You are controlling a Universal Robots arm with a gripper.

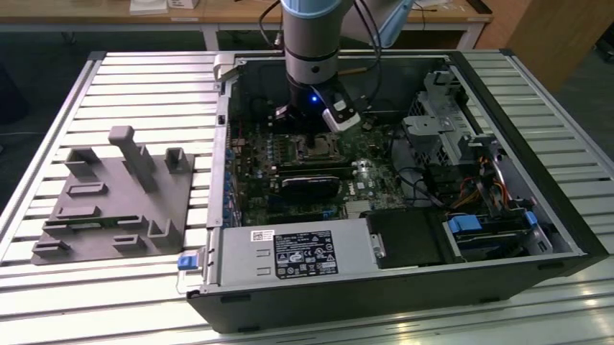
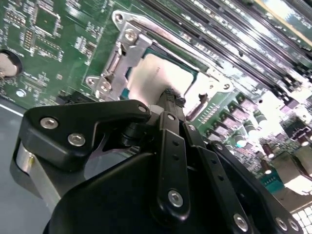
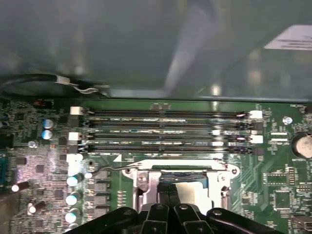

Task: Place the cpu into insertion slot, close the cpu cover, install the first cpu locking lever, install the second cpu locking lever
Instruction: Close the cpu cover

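Past my jaws, long black memory slots (image 3: 165,127) block the way; a grey metal case wall (image 3: 146,44) rises beyond; silvery cylindrical capacitors (image 3: 73,181) flank one side.

The arm (image 1: 312,43) hangs into the open case (image 1: 561,230) on the slatted table (image 1: 144,79), its tool (image 1: 314,128) just above the insertion slot (image 1: 312,149). A grey fixture (image 1: 115,198) lies on the exterior view's left.

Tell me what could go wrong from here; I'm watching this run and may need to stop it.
1. The shut gripper seems to rest its tip on the cpu, inside the window of the cpu cover; a hard push or a sideways slip might scratch or shift the chip.
2. Capacitors stand close beside the cover; a wide arm move could clip them.
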